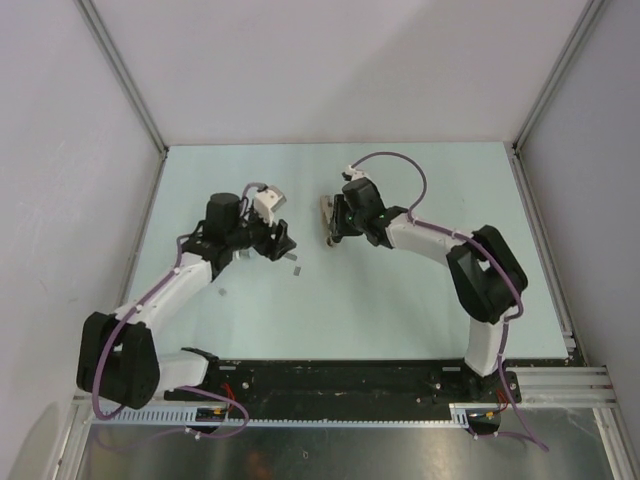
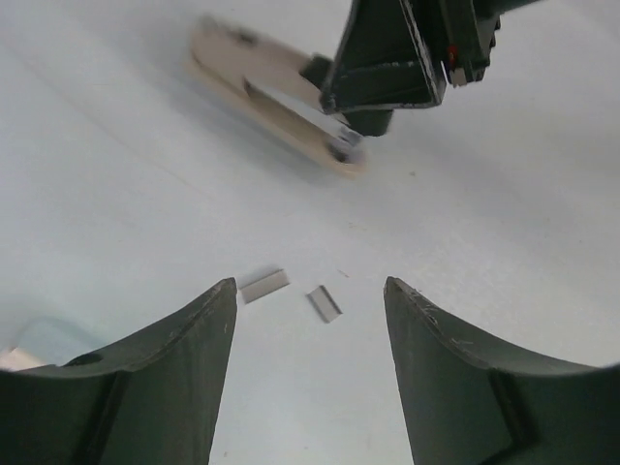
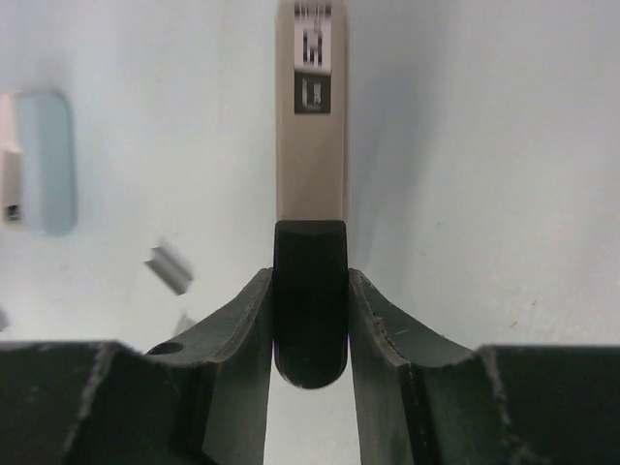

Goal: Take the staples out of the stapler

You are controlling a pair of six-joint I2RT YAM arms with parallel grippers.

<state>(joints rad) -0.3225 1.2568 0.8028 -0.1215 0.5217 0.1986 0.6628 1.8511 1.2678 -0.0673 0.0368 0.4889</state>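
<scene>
Right pincer (image 3: pixel 310 281): clenched on the dark rear end of the stapler (image 3: pixel 310 126), one finger (image 3: pixel 247 320) on each side. The tan body ran straight away from the pincer, with a black-and-white label near the far end. The top of the frame cut off the stapler's tip.

Left pincer (image 2: pixel 310 287): released, jaws wide apart, nothing between them. It hovered over the table (image 2: pixel 116 194). Two staples (image 2: pixel 263 285) lay on the table just beyond the gap, near each other but not touching.

Left wrist view only: the stapler (image 2: pixel 271 97) seen from the side with the right pincer (image 2: pixel 387 73) at its end. It was blurred, so I could not tell whether it rested on the table or was lifted.

Right wrist view only: the staples (image 3: pixel 170 268) appeared left of the pincer, blurred. A pale rounded object (image 3: pixel 44 160) sat at the left edge, and I could not identify it.

Top view: the left pincer (image 1: pixel 283 245) and right pincer (image 1: pixel 337 222) faced each other near the middle of the table (image 1: pixel 420 300). The stapler (image 1: pixel 326 213) showed only as a small light sliver. The staples (image 1: pixel 295 266) were tiny grey flecks, too small to count.
</scene>
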